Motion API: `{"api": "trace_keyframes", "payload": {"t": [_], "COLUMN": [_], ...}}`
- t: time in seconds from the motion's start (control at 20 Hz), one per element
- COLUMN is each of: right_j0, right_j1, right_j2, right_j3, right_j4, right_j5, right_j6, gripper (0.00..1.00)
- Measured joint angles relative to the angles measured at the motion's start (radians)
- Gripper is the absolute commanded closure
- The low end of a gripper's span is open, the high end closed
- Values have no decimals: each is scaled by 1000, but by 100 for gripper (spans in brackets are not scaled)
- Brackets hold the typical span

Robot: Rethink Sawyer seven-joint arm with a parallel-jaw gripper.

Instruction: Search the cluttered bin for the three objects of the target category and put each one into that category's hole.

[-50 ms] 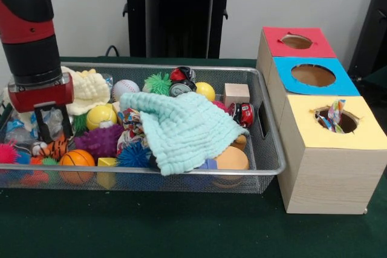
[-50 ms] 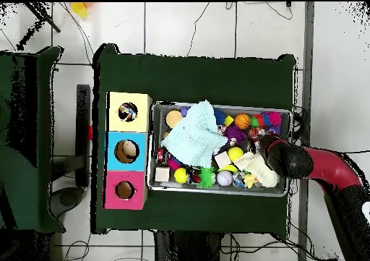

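Nearest me, wire bin (image 1: 266,170) holds a mint cloth (image 1: 184,130); my tool (image 1: 48,126) hangs released at its left end.

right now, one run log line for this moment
gripper: open, down in wire bin end farthest from boxes | mint cloth: over toys | yellow box hole: colourful item inside

From the front I saw the bin (image 1: 266,149) on the worktop (image 1: 181,228), the row of three boxes (image 1: 329,149) just right of it. A cloth (image 1: 184,128) lay over the clutter; the hand (image 1: 48,126) hung inside the bin's left end.
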Motion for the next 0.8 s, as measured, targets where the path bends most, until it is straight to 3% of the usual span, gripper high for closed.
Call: {"api": "trace_keyframes", "payload": {"t": [0.4, 0.8], "right_j0": [9, 94], "right_j1": [-20, -31], "right_j2": [-2, -25], "right_j3": [1, 1], "right_j4": [0, 3], "right_j5": [0, 0], "right_j6": [0, 0], "gripper": [100, 100]}}
